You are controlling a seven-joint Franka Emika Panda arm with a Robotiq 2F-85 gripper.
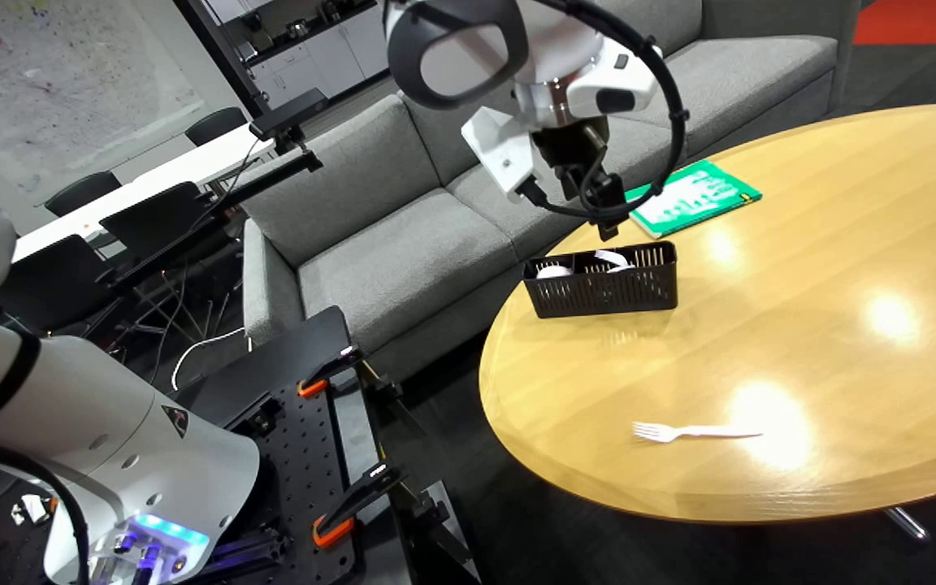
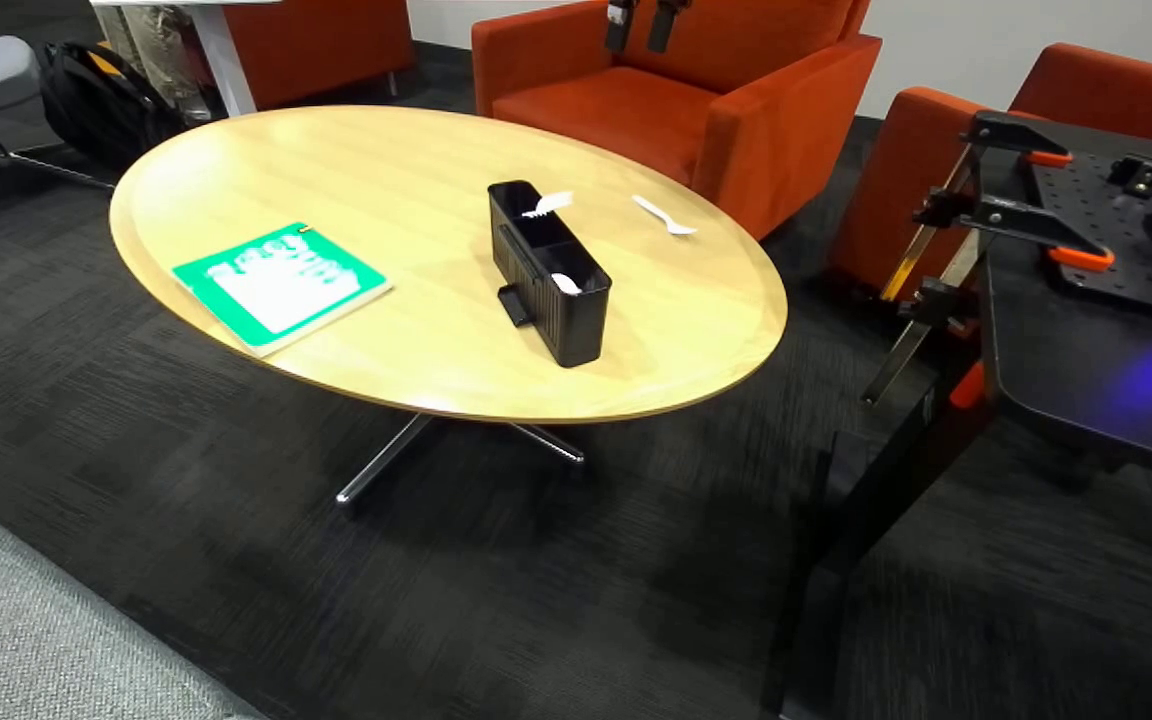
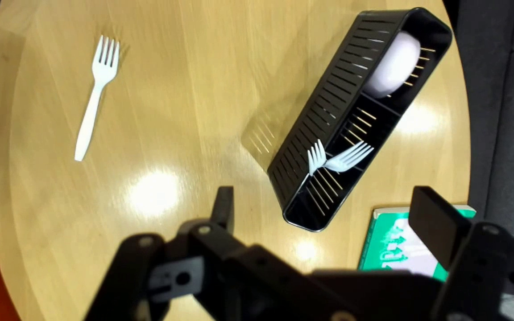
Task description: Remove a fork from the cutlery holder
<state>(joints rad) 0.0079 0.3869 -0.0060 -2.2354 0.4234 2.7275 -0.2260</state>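
Note:
The cutlery holder (image 3: pixel 335 96) is a low black slotted tray on the table, also in both exterior views (image 1: pixel 606 302) (image 2: pixel 546 300). Two white forks (image 3: pixel 317 156) (image 3: pixel 348 159) lean in it, tines up, near the end closest to my gripper; their handles are hidden. A white rounded thing (image 3: pixel 393 67) sits in the far end compartment. A loose white fork (image 3: pixel 97 84) lies flat on the table, apart from the holder, also in both exterior views (image 1: pixel 667 432) (image 2: pixel 666 216). My gripper (image 3: pixel 324 200) is open and empty, above the table. Its fingers show in an exterior view (image 2: pixel 639 35).
A flat green-and-white book (image 3: pixel 386 245) lies on the oval wooden table (image 1: pixel 801 325) beside the holder. A grey sofa (image 1: pixel 411 244) stands along the table. A red armchair (image 2: pixel 616 110) stands by the table. The robot's black base stand (image 1: pixel 297 439) has clamps on its edge.

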